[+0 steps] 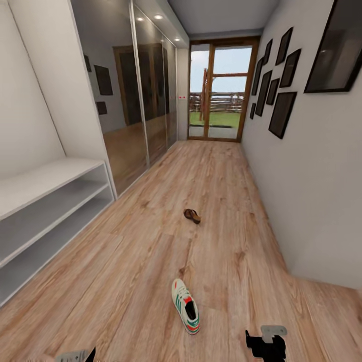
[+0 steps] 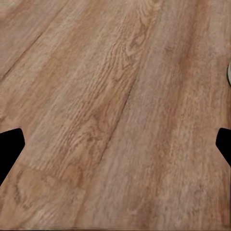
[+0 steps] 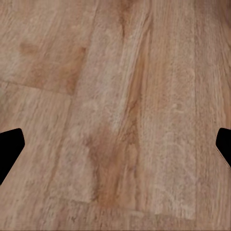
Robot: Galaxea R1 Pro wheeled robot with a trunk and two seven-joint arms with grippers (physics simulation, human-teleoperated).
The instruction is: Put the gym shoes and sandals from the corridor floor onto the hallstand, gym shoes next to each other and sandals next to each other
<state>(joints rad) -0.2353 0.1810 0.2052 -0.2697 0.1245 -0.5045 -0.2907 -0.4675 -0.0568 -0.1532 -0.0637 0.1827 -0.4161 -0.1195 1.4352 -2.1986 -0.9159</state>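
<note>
One gym shoe [image 1: 185, 305], white with green stripes and a red-orange patch, lies on the corridor floor [image 1: 221, 191] near the bottom middle of the head view. One dark-brown sandal [image 1: 192, 215] lies farther down the corridor. The hallstand [image 1: 50, 201], white with open shelf rows, stands along the left wall. My left gripper [image 2: 115, 144] hangs open over bare planks, its dark fingertips [image 2: 9, 149] at the picture's sides; a pale rounded edge [image 2: 229, 73] peeks in beside it. My right gripper [image 3: 115, 144] is likewise open above bare floor, right of the shoe [image 1: 266, 344].
Mirrored wardrobe doors [image 1: 136, 100] run along the left wall past the hallstand. A glass door [image 1: 221, 90] closes the corridor's far end. Dark picture frames [image 1: 281, 113] hang on the right wall, which steps outward near me [image 1: 322, 281].
</note>
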